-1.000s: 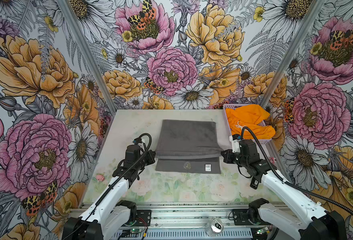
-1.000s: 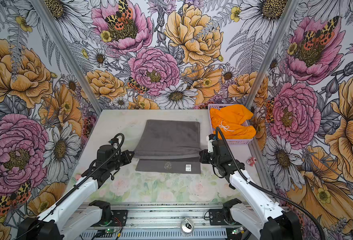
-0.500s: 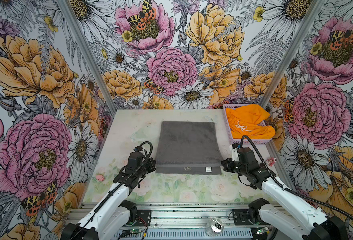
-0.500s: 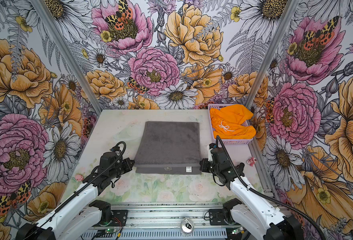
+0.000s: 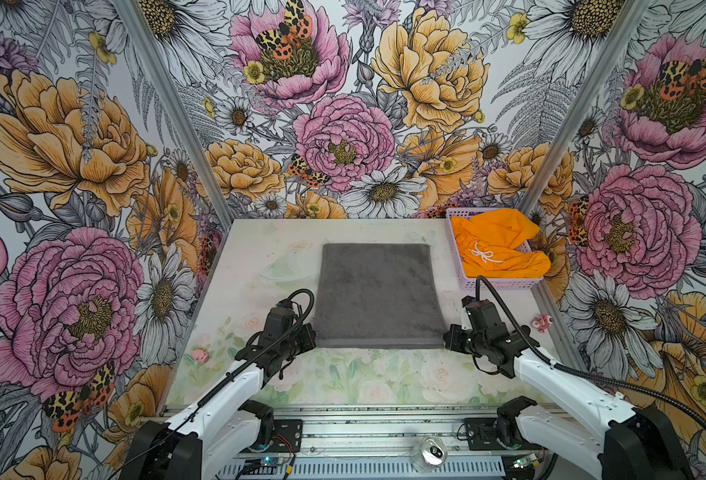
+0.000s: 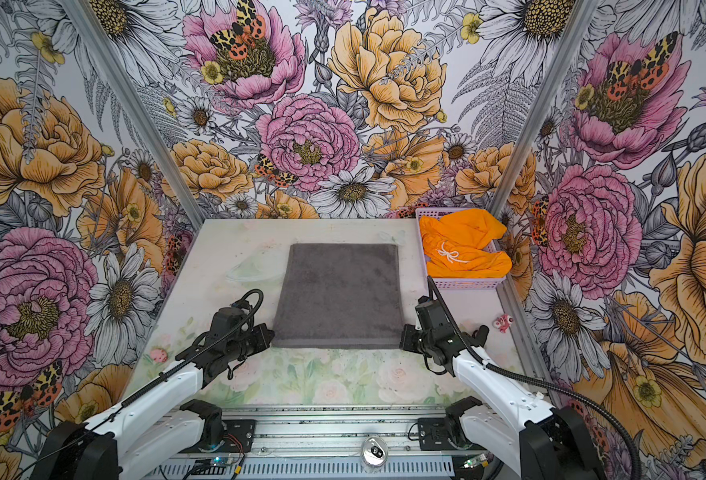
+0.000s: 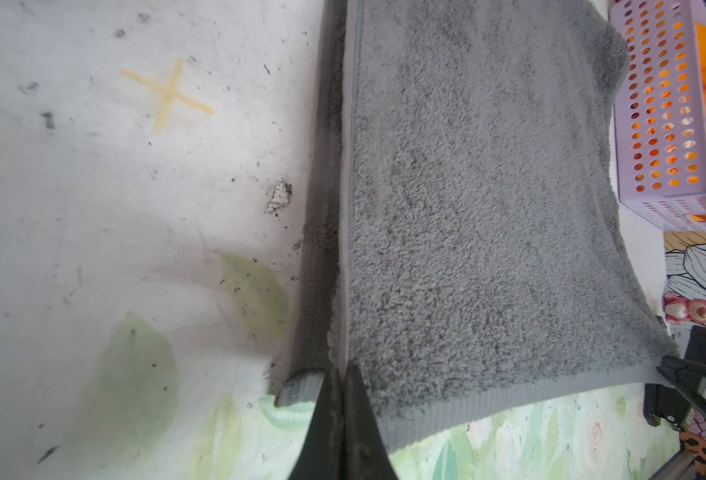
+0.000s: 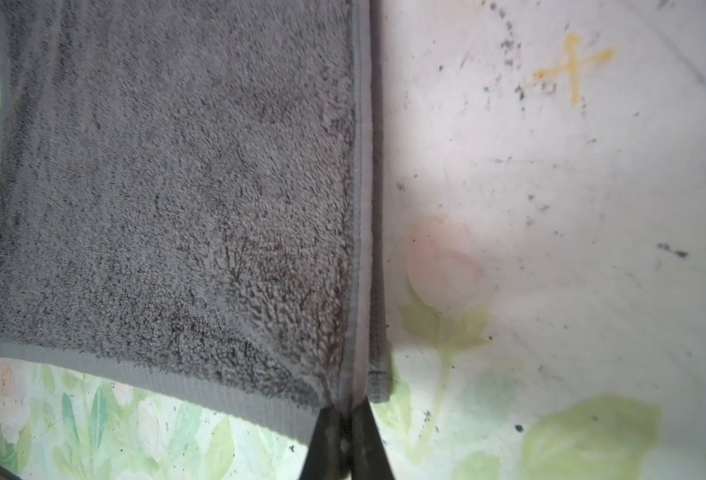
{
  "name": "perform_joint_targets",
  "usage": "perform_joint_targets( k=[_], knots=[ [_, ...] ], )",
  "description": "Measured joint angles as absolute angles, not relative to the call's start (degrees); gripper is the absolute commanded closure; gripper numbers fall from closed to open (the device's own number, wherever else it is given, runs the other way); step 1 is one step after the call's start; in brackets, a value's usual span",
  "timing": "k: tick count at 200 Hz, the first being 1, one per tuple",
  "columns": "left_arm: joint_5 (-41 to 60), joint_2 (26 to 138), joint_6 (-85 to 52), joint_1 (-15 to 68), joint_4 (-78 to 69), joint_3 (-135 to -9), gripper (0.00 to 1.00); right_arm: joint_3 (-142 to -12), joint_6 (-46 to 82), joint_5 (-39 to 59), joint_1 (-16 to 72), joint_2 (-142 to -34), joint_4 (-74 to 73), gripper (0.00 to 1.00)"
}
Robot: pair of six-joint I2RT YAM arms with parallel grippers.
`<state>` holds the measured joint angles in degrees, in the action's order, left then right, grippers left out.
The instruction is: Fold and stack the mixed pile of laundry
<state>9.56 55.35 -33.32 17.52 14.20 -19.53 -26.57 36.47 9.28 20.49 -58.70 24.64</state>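
Dark grey plush terry towel (image 5: 378,295) lies folded, roughly square, mid-way across the pale floral-printed table (image 5: 255,266); both top views place the left gripper (image 5: 312,340) and right gripper (image 5: 447,340) at its near corners; only the wrist views show each pair of jaws clamped shut on the upper layer's corner hem, a lower layer's hem just beside; bright orange drawstring shorts (image 5: 497,249) sit heaped in the lavender perforated plastic basket (image 5: 497,284) at the table's far right corner, seen whole only from above.

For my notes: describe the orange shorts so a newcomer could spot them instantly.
Start at the far right corner of the table, where a lavender basket stands beside the grey towel. The shorts lie heaped inside it: the only bright orange cloth, with a white drawstring bow.
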Motion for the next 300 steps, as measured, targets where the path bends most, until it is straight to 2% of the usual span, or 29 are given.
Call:
perform_joint_targets(
  k=[95, 125, 132, 159, 184, 209, 267, 300],
  knots=[
    [8.29, 62.43, -33.36, 18.81, 16.4, -20.91, 1.0, -26.5, 36.93, 9.02, 21.58, -64.03, 24.58, 1.0],
    [7.2, 62.67, -34.37, 19.0, 18.39, -21.02, 0.5, -26.5, 37.85, 8.47, 21.58, -64.99, 24.71, 0.73],
    [6.96, 62.3, -34.61, 19.03, 18.57, -21.43, 0.44, -26.5, 38.0, 8.21, 21.58, -64.93, 25.08, 0.68],
    [6.07, 60.47, -35.79, 19.38, 21.65, -23.07, 0.31, -26.57, 38.13, 6.66, 21.58, -62.76, 28.03, 0.59],
    [3.9, 58.81, -36.14, 20.51, 23.86, -26.39, 0.29, -29.15, 38.06, 4.56, 21.76, -59.64, 31.53, 0.55],
    [2.26, 61.89, -35.86, 21.96, 22.2, -31.64, 0.28, -35.14, 36.97, 3.62, 22.11, -62.33, 31.77, 0.53],
    [2.17, 87.22, -31.55, 24.93, 11.6, -44.56, 0.3, -47.99, 31.62, 3.88, 24.77, -85.56, 23.16, 0.52],
    [2.35, 92.03, -31.59, 26.15, 10.79, -44.93, 0.32, -49.32, 30.55, 4.25, 27.24, -93.58, 20.58, 0.52]
  ],
)
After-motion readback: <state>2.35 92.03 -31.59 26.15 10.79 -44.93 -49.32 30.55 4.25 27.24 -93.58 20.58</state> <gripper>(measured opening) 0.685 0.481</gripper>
